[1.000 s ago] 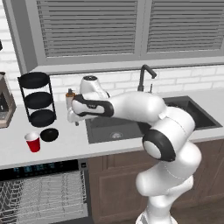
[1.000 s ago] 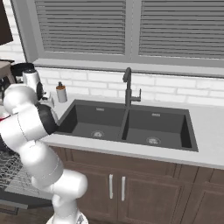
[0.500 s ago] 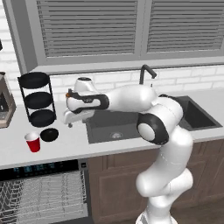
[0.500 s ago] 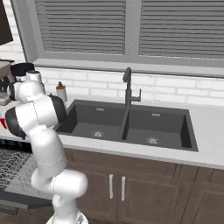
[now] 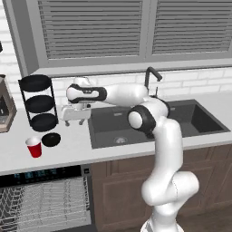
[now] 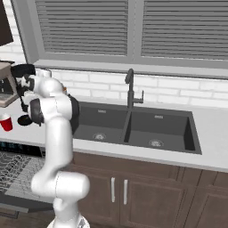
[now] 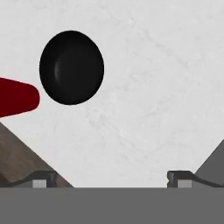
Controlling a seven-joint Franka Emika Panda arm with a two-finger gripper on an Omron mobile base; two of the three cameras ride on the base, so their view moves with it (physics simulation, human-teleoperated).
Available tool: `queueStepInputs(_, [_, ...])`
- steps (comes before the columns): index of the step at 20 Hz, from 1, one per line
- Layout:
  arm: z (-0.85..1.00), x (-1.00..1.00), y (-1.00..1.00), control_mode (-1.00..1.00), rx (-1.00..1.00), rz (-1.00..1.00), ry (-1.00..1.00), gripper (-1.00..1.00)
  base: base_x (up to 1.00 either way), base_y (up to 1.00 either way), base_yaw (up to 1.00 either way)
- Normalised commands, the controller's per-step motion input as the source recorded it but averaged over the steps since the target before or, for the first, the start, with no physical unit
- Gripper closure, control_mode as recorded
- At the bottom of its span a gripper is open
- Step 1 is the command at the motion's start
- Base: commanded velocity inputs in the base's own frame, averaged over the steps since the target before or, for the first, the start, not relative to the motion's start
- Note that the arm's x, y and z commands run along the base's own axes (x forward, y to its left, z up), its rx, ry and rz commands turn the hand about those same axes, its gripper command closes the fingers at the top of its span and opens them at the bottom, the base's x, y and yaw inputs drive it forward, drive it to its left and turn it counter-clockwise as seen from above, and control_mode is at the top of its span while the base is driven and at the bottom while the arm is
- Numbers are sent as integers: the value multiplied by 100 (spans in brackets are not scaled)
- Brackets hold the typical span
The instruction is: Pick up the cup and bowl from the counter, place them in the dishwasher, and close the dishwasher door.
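Red cup (image 5: 34, 147) stands just beside black bowl (image 5: 50, 139) on counter (image 5: 72, 145).

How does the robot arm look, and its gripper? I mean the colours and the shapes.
The arm is glossy white, built of rounded tube-like segments with dark grey rings at the joints. The gripper is a pale, boxy hand; its fingertips are small, dark and flat-topped. No cables are visible.

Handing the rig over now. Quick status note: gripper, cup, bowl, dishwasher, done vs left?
Gripper: open, empty, above the counter between the three-tier stand and the sink.
Cup: upright on the counter, beside the bowl, both in front of the stand.
Dishwasher: open, racks showing.
Done: nothing picked or loaded.
Left: load cup and bowl, then close the door.
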Motion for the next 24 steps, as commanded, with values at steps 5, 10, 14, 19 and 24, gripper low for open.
queueStepInputs(5, [-1, 25, 28, -100, -5, -9, 27, -100, 0, 0, 0])
queueStepInputs(10, [-23, -49, -2, -100, -1, -12, 3, -100, 0, 0, 0])
queueStepInputs(14, [-96, -100, -48, -100, 0, -1, -19, -100, 0, 0, 0])
queueStepInputs(19, [-47, -67, -15, -100, 0, 0, -14, -100, 0, 0, 0])
queueStepInputs(24, [-1, -11, 6, -100, 4, -10, -11, -100, 0, 0, 0])
